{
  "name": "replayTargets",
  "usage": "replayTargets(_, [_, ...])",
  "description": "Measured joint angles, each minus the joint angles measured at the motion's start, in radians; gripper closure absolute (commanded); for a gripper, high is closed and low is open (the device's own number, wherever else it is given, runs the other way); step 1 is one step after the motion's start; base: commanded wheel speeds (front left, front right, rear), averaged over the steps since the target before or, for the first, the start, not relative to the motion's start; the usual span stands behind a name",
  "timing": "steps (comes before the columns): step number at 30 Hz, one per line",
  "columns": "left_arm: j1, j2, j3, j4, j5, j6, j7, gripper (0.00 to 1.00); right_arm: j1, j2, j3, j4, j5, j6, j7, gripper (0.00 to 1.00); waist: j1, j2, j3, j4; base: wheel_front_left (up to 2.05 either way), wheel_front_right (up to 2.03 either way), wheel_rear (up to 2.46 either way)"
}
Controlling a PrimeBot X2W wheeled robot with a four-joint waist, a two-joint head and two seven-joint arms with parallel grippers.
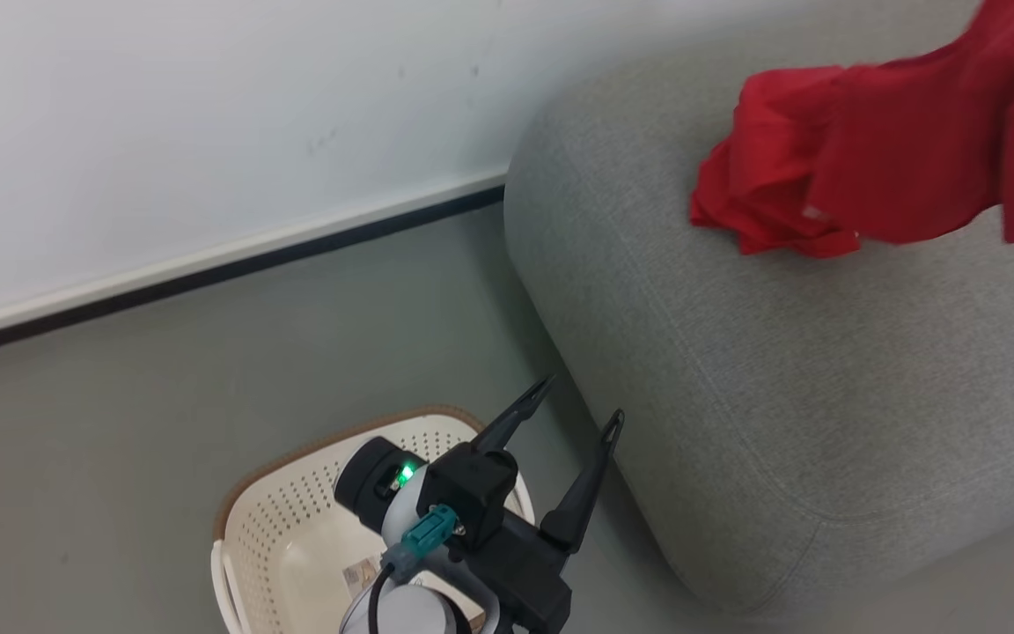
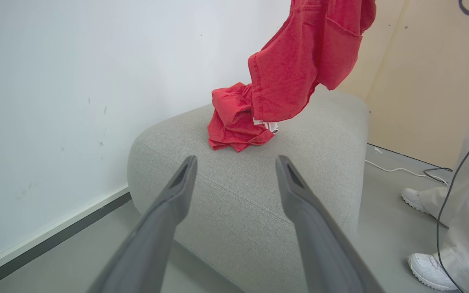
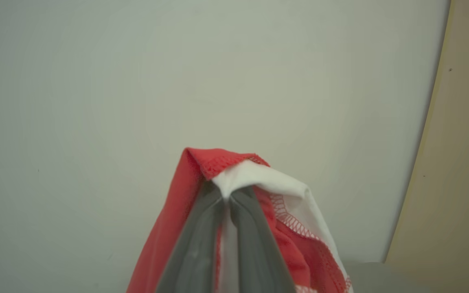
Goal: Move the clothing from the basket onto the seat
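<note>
Nearly done: clothing [image 1: 868, 176] is clamped in the closed right gripper [image 3: 226, 199], lower end bunched near the far edge of the seat [image 1: 780, 370], release pending; left gripper [image 1: 582, 398] is spread open by the basket [image 1: 296, 493], judged emptied.

Grey seat [image 1: 780, 370] stood on floor [image 1: 164, 423], nr wall [image 1: 208, 114]. Red clothing [image 1: 758, 198] lay bunched on seat top, rest hung above. Basket [image 1: 278, 519] sat on floor nr seat. White cable [image 2: 393, 169] lay on floor.
</note>
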State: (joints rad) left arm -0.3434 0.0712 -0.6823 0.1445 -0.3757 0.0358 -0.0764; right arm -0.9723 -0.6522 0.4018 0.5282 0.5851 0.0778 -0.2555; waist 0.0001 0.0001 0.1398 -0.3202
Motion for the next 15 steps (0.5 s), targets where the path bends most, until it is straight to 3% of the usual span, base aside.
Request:
replayTargets(6, [-0.059, -0.002, -0.017, -0.037, 0.026, 0.000, 0.013, 0.00, -0.093, -0.077, -0.042, 0.136, 0.000, -0.012, 0.015, 1.00, 0.0000, 0.0000, 0.071, 0.037, 0.00, 0.00, 0.00])
replayTargets(15, [-0.122, -0.002, -0.029, -0.086, 0.072, 0.008, 0.036, 0.00, -0.166, -0.087, -0.060, 0.279, -0.010, -0.053, 0.020, 1.00, 0.0001, 0.0000, 0.182, 0.110, 0.00, 0.00, 0.00])
